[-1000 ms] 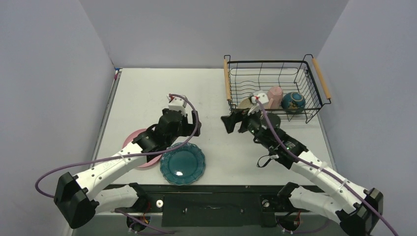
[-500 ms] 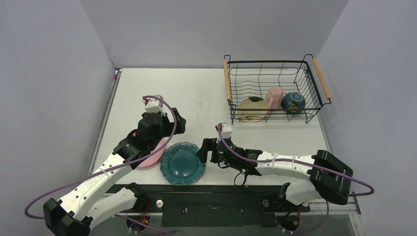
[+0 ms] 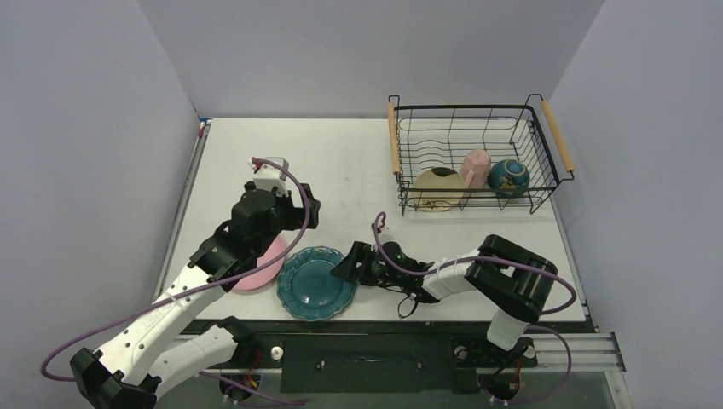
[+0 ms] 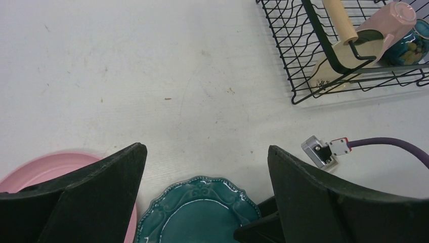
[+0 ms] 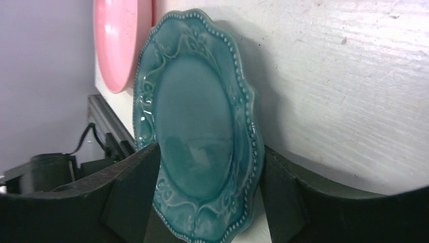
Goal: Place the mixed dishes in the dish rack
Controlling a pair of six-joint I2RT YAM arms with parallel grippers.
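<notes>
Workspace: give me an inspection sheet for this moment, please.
Surface: white table, faint specks.
Job's things: teal scalloped plate and pink round plate on the table; cream dish, pink cup, dark-teal bowl in the dish rack.
Clutter: nothing seen.
Grippers: left gripper open, empty; right gripper open, fingers straddling the teal plate's rim.
Cables: purple cables along both arms.
Surroundings: plain walls on three sides.
</notes>
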